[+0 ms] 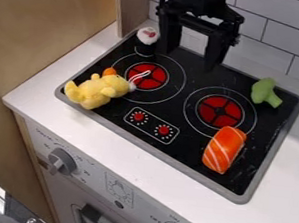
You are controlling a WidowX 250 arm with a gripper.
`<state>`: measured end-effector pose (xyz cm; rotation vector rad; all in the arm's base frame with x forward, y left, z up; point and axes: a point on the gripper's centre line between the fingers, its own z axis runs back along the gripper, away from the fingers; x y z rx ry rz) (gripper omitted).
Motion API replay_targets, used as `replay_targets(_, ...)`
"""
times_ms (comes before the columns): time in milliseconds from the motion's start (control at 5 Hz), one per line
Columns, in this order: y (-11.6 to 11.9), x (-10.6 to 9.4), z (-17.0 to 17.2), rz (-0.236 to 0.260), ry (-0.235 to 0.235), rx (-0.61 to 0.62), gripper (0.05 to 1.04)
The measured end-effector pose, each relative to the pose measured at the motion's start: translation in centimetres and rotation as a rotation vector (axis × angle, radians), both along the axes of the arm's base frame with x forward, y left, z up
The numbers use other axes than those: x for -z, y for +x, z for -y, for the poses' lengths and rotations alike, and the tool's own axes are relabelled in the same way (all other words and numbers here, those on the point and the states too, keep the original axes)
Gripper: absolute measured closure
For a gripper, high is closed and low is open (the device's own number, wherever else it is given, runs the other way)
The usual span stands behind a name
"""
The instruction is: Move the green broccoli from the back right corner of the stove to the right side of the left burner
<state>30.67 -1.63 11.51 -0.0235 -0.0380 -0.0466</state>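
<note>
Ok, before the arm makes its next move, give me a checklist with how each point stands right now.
1. Gripper open and holding nothing: ok.
2. Gripper clear of the black-and-white toy: cannot tell; one finger is very near it, and any contact is unclear.
3. Yellow plush wholly inside the cooktop rim: not ok, it overlaps the rim in this view.
4. Burner by the plush uncovered: not ok, a white loop lies across it.
5. Green toy apart from the other toys: ok.
6. Orange striped toy inside the rim: ok.
</note>
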Motion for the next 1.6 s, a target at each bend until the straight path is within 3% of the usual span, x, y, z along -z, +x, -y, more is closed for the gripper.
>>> replay_targets(200,-0.1,1.0,0.0,-0.028,0.001,-0.005,0.084)
replay_targets(600,0.7,3.4,2.5,0.012,0.033,-0.025,0.084)
replay_targets(800,1.2,3.8,3.1,0.045,0.026,-0.025,0.084)
replay_targets(1200,2.3,4.8,4.6,0.089,0.001,-0.020,0.084)
replay_targets(1600,3.8,5.0,6.1,0.110,-0.067,-0.035,0.084)
